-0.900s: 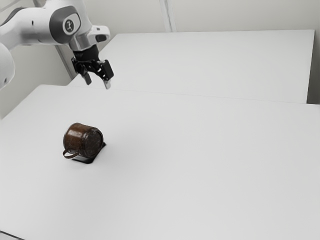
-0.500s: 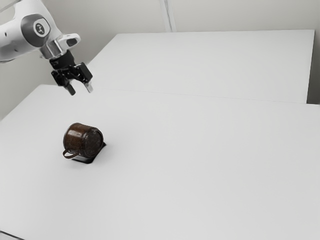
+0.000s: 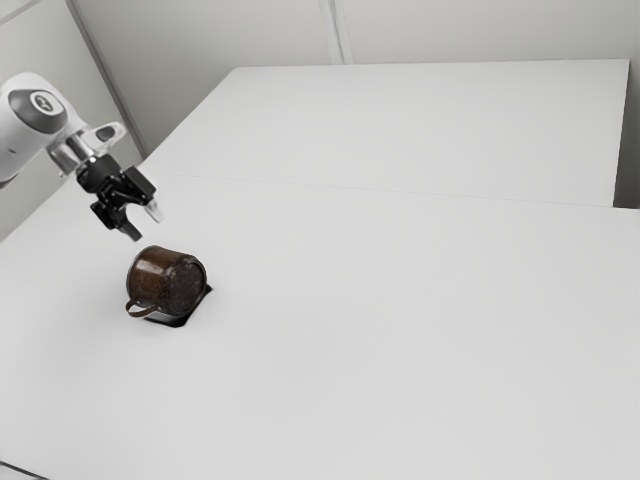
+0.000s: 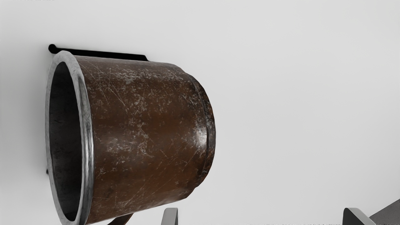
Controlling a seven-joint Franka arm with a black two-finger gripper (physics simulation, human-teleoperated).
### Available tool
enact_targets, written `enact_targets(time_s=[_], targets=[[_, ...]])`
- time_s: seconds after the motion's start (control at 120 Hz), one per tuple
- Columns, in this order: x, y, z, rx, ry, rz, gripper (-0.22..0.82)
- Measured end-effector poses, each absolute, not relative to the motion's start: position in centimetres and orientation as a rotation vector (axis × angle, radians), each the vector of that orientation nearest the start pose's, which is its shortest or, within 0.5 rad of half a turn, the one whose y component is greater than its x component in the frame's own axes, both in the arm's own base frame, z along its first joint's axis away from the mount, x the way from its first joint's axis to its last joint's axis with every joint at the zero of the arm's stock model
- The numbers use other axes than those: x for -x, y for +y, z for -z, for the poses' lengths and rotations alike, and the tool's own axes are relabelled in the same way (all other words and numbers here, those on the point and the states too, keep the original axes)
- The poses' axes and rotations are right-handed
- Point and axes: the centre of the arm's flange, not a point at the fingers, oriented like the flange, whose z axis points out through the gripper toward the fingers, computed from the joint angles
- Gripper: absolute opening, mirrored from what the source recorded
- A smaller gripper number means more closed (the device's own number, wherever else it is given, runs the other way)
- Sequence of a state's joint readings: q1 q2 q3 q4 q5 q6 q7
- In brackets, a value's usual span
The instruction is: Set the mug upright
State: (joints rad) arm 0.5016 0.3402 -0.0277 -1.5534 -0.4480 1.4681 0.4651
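Spread wide, the black claw [image 3: 146,224] is seen at the left of the exterior view, tilted down toward the lower right, with its fingertips near the mug [image 3: 160,278]. It is carried by the white and grey arm [image 3: 38,112], which is brought in from the view's left edge. The rust-brown metal mug is laid on its side, left of the exterior view's centre, with its base turned toward the lower right. Its curved handle [image 3: 142,309] is pointed toward the lower left of that view. Partly covered by the mug is a flat, black-edged object [image 3: 181,322]; what it is cannot be told. Both are supported by the white table [image 3: 400,350], behind which a second white surface [image 3: 430,125] is seen at the upper right, backed by a pale wall [image 3: 480,28].

In the wrist view, a broad gap is left between the claw's [image 4: 262,216] two tips, and the mug's body is placed outside that gap, with its base end near one fingertip. Its open mouth, edged by a grey metal rim [image 4: 87,137], is turned away from the fingers' gap. The brown side is marked with pale scratches and worn patches.
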Motion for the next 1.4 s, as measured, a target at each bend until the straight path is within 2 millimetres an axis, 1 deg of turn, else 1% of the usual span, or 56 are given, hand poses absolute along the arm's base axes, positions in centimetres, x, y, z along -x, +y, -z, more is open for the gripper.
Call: enact_targets(time_s=[0.133,0.225,0.3,0.4,0.508,0.6,0.733,0.808,0.892,0.933,1.0,1.133,1.258,1.4], targets=[[-56.2,26.0,-42.2,-2.512,0.081,0.212,0.58],[-56.6,27.2,-41.2,-2.505,0.073,0.204,0.58],[-56.4,28.3,-40.5,-2.501,0.079,0.196,0.58],[-56.3,29.4,-39.0,-2.493,0.084,0.193,0.58],[-56.3,30.0,-36.7,-2.464,0.096,0.195,0.58],[-56.3,30.0,-35.7,-2.438,0.097,0.189,0.58],[-55.8,28.5,-34.9,-2.387,0.088,0.193,0.58],[-55.2,27.8,-33.9,-2.346,0.099,0.202,0.58],[-54.8,27.5,-33.5,-2.32,0.107,0.198,0.58],[-54.7,27.3,-33.6,-2.314,0.106,0.192,0.57],[-54.6,27.1,-34.3,-2.313,0.099,0.179,0.52],[-54.5,26.3,-35.9,-2.321,0.077,0.158,0.39],[-54.7,25.8,-35.9,-2.32,0.062,0.159,0.2],[-55.0,25.2,-35.4,-2.316,0.05,0.17,0.08]])
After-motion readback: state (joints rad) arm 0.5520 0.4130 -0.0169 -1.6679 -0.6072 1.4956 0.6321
